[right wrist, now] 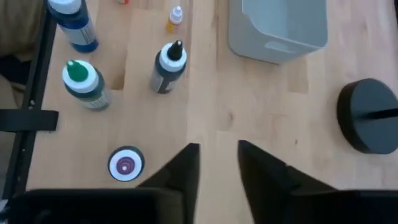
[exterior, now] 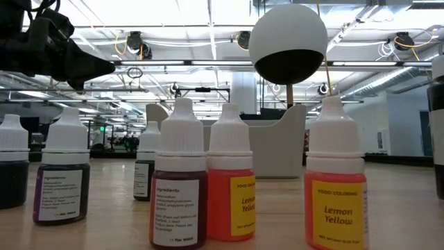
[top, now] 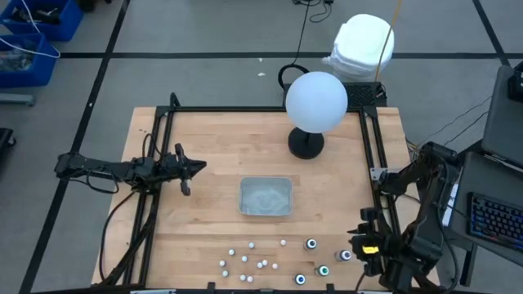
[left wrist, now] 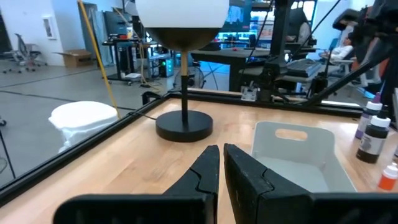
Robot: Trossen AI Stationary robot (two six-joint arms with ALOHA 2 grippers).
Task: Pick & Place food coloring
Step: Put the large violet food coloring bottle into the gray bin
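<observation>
Nearest food coloring (exterior: pixel 335 191) bottles read "Food Coloring Lemon Yellow" on yellow labels.

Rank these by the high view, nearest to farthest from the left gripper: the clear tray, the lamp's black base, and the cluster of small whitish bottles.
From the left gripper, at the table's left side:
1. Clear tray, mid-table, to the gripper's right.
2. Small whitish bottles, along the near edge; about as far as the base, too close to call.
3. Lamp's black base, toward the far edge, under the white globe.
</observation>
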